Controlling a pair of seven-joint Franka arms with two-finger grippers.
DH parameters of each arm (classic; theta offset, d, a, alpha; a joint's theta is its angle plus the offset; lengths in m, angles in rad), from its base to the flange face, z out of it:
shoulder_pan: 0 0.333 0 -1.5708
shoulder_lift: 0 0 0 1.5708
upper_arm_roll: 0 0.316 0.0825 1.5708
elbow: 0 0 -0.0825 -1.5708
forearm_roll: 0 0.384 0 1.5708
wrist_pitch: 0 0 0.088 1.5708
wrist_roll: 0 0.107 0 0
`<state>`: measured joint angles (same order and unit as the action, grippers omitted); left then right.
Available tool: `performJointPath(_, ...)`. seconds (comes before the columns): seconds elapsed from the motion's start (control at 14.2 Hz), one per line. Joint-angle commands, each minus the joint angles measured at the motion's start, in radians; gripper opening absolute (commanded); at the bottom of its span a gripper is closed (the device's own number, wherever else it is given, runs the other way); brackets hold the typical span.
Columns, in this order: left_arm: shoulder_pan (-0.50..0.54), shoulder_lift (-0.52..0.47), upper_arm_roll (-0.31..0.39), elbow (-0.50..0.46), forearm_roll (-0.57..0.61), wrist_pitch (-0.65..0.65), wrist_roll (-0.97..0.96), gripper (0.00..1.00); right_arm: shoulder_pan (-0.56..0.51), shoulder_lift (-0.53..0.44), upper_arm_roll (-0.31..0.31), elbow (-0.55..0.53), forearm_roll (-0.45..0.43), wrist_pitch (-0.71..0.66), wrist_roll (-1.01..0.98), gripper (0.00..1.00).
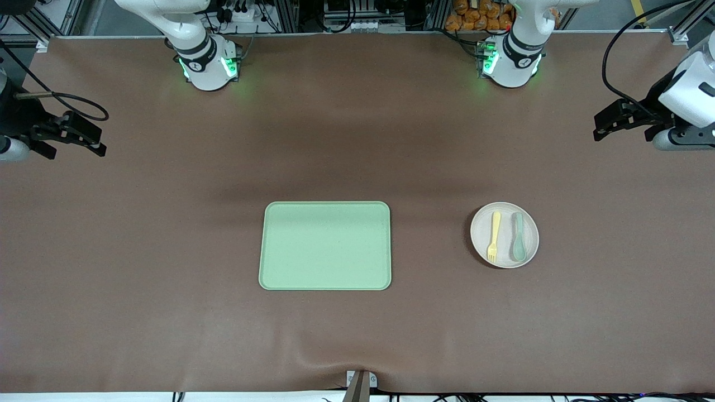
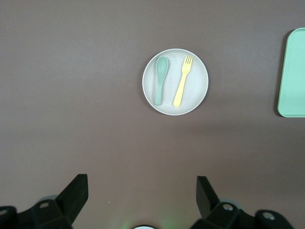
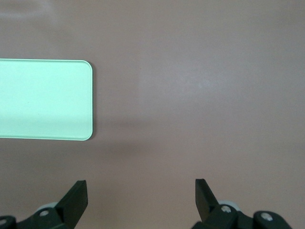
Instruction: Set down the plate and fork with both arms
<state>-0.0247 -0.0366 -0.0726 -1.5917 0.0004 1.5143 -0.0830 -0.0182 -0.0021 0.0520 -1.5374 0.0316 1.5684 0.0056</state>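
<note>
The pale beige-pink plate [image 1: 506, 241] lies on the table toward the left arm's end, beside the tray. On it lie the pale-yellow fork [image 1: 494, 237] and a grey-green spoon [image 1: 519, 237], side by side. The left wrist view shows the plate [image 2: 172, 90], the fork [image 2: 181, 82] and the spoon [image 2: 160, 81]. My left gripper [image 1: 596, 128] is open and empty, raised over bare table at the left arm's end; it also shows in the left wrist view [image 2: 142, 191]. My right gripper [image 1: 99, 140] is open and empty, raised over bare table at the right arm's end; it also shows in the right wrist view [image 3: 141, 195].
A rectangular light-green tray [image 1: 325, 245] lies in the middle of the table with nothing on it. It shows in the right wrist view [image 3: 45, 99], and its edge shows in the left wrist view [image 2: 293, 81]. Brown cloth covers the table, with a wrinkle at its front edge.
</note>
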Motion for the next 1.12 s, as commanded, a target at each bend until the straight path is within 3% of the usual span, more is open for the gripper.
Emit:
performJointPath(0.0,-0.015,-0.016,0.008,0.002,0.013,-0.013,-0.006,1.0,-0.006,-0.009,0.002,0.0,0.001,-0.008,-0.013,1.0)
performJointPath(0.21,-0.001,-0.011,0.007,0.007,0.016,-0.011,-0.006,1.0,-0.006,-0.009,0.002,-0.001,0.001,-0.008,-0.013,1.0)
performJointPath(0.49,0.072,0.115,0.011,-0.013,0.012,0.073,0.011,1.0,-0.006,-0.009,0.002,-0.001,0.001,-0.01,-0.013,1.0)
performJointPath(1.05,0.137,0.216,0.008,-0.356,-0.016,0.588,0.012,1.0,-0.009,-0.009,0.002,-0.001,0.001,-0.01,-0.015,1.0)
